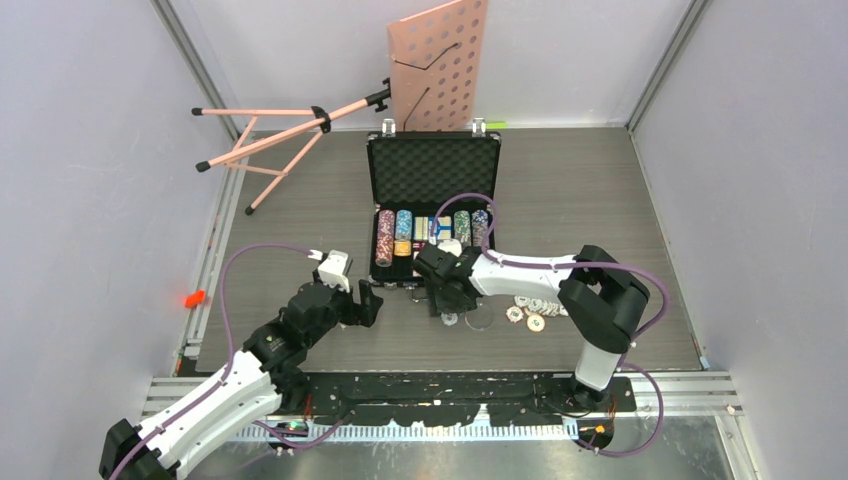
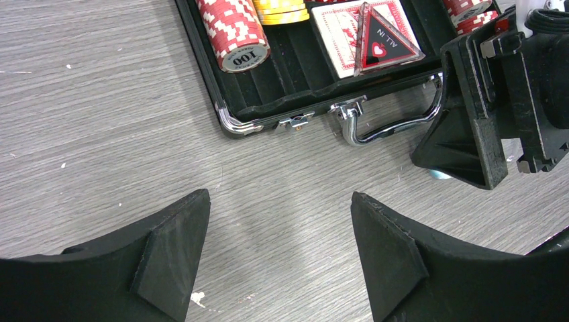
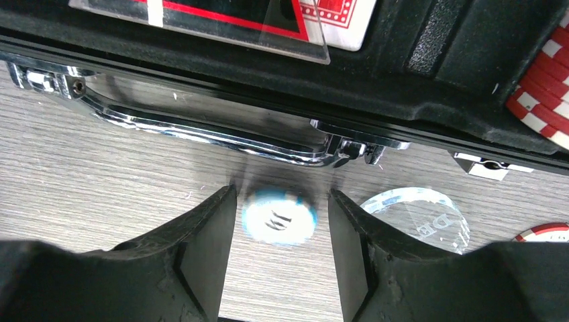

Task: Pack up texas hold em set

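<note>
Top external view puts the open case [image 1: 433,170] mid-table [image 1: 600,190], its long axis running 9 to 3. The lid stands upright at its 12 o'clock edge and the handle [image 2: 396,124] faces 6. Chip rows [image 1: 400,235] in the tray lie 12 to 6. Bare wood stretches from the case at 3 and 9 out to the walls [image 1: 760,200]. A pink music stand [image 1: 290,130] fills the 10 to 12 o'clock corner behind it. Both grippers sit just at 6 of the case. The left gripper [image 1: 370,307] is near its 7 o'clock corner and the right gripper [image 1: 447,310] is by the handle, with loose chips [image 1: 530,310] at its 3.

Left wrist view shows that gripper's jaws spread wide over bare table, gripping nothing. It also shows what is lost from above: a red stack [image 2: 233,30] marked 100 and a deck [image 2: 335,27] under a triangular "ALL IN" marker [image 2: 384,37].

Right wrist view alone shows a blurred blue-and-white chip [image 3: 278,221] between the right fingers [image 3: 201,255]. A sliver of gap shows on either side, so the jaws are released. The handle lies at the chip's 12 and a clear disc [image 3: 419,218] at its 3.
</note>
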